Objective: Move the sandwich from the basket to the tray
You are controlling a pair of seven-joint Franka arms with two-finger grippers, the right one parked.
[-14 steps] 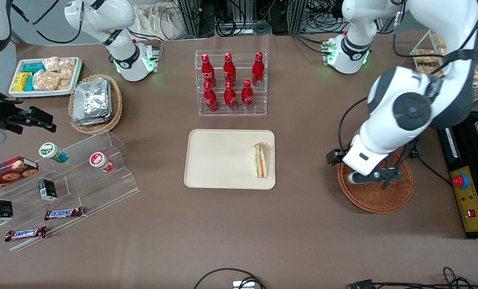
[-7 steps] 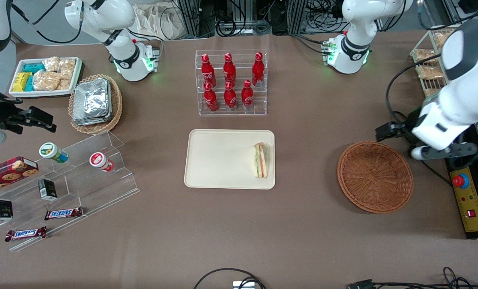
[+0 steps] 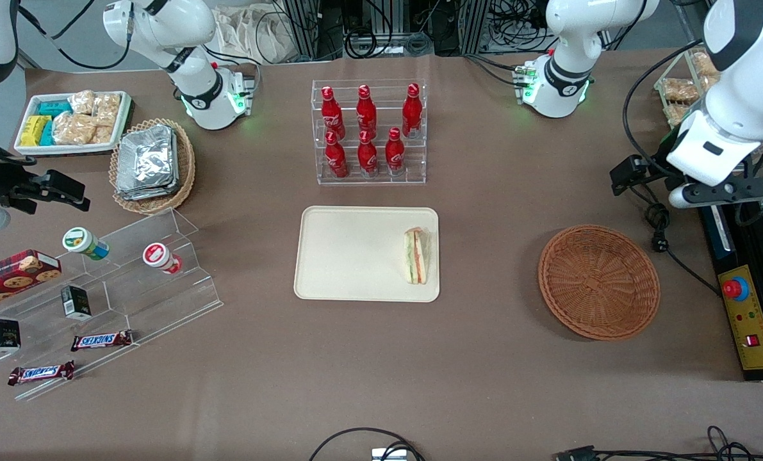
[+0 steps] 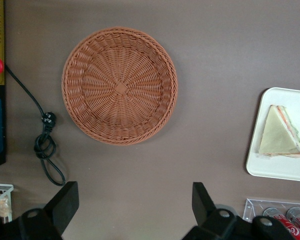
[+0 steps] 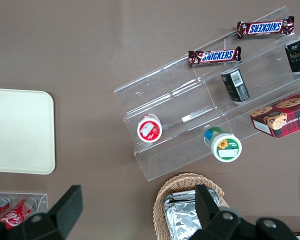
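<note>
Nearest the front camera, toward the parked arm's end of the table, two Snickers bars lie on the lowest steps of a clear acrylic riser, with two small dark boxes, a cookie box and two lidded cups on the steps above. Mid-table sits the cream tray, and there's the sandwich, lying flat on it right against the short edge that faces the working arm's end, wrapped, its orange and green layers showing. Well apart from the tray, toward the working arm's end, the reddish-brown wicker basket sits with nothing in it; the wrist camera looks straight down into its bare weave. Farther from the camera than the basket, up off the table and near the table's edge, hangs the gripper: fingers spread wide apart, nothing between them, with basket and sandwich both well clear of it. A black cable loops on the table just beside the basket. Farther still, a clear rack of red cola bottles stands in two rows, a tan basket of foil packets and a white tray of snack packets lie toward the parked arm's end.
</note>
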